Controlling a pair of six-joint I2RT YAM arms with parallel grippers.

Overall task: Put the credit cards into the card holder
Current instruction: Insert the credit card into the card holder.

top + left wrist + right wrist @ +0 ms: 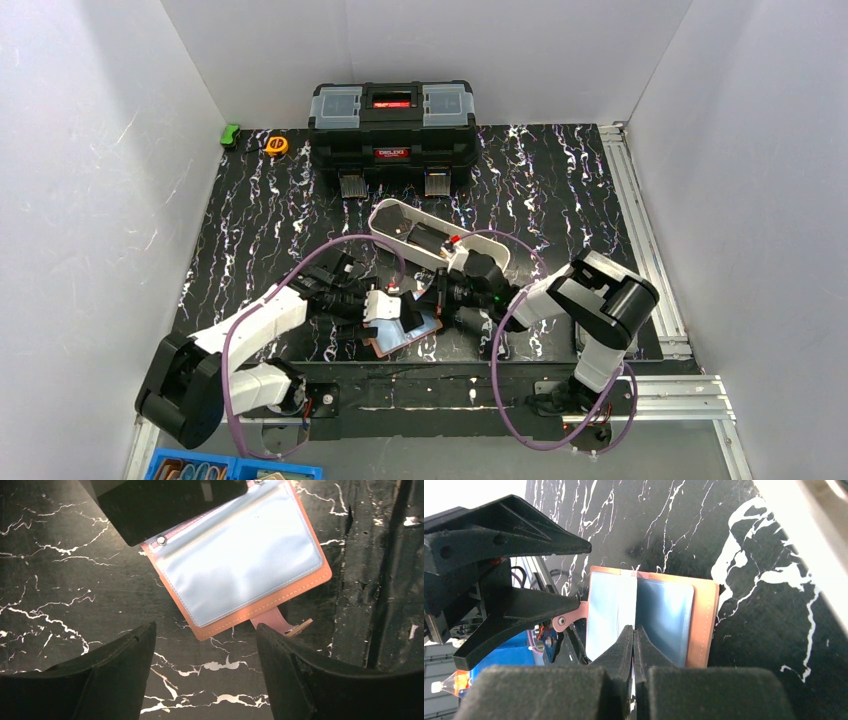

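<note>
The card holder (405, 337) lies open on the black marbled mat, tan-pink with pale blue clear sleeves; it also shows in the left wrist view (240, 555) and the right wrist view (664, 620). Its snap tab (280, 622) sticks out at the near edge. My left gripper (205, 645) is open and empty, just short of the holder's edge, with the tab by its right finger. My right gripper (634, 630) is shut on a thin credit card seen edge-on above the sleeves. A dark glossy flat card (165, 505) meets the holder's far edge. No other cards show.
A long white oval tray (440, 240) with small items stands just behind the grippers. A black toolbox (391, 125) is at the back, with an orange tape measure (277, 145) and a green object (231, 135) to its left. A blue bin (235, 468) sits below the table edge.
</note>
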